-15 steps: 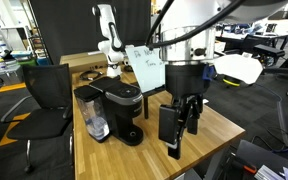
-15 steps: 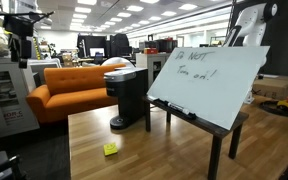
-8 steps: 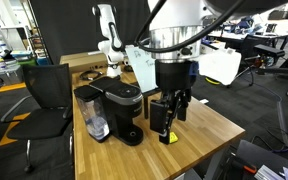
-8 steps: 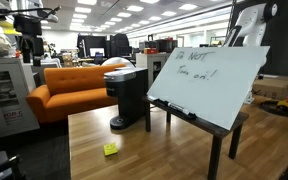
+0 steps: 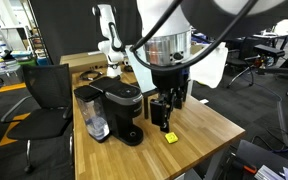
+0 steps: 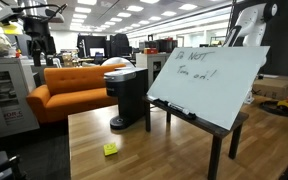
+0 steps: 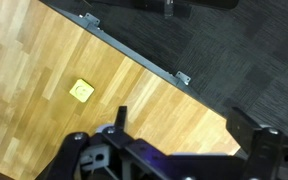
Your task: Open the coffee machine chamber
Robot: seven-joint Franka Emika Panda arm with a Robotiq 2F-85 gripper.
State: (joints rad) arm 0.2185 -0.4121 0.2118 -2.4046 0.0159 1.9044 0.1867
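The black coffee machine (image 5: pixel 119 112) stands on the wooden table, with its clear water tank (image 5: pixel 92 118) on its side. It also shows in an exterior view (image 6: pixel 129 98). Its rounded glossy chamber (image 5: pixel 125 93) on top is closed. My gripper (image 5: pixel 170 108) hangs above the table well away from the machine and does not touch it. In an exterior view it appears high up, away from the machine (image 6: pixel 37 42). In the wrist view its fingers (image 7: pixel 164 135) are spread wide and empty over the bare wood.
A small yellow square (image 5: pixel 170 137) lies on the table below the gripper and shows in the wrist view (image 7: pixel 81 90). A tilted whiteboard (image 6: pixel 209 75) stands on the table (image 6: pixel 164 150). A black chair (image 5: pixel 44 95) and an orange sofa (image 6: pixel 69 90) are beyond it.
The arm has swung in over the table and the gripper has moved closer to the coffee machine. The fingers have stayed open. The machine has not moved.
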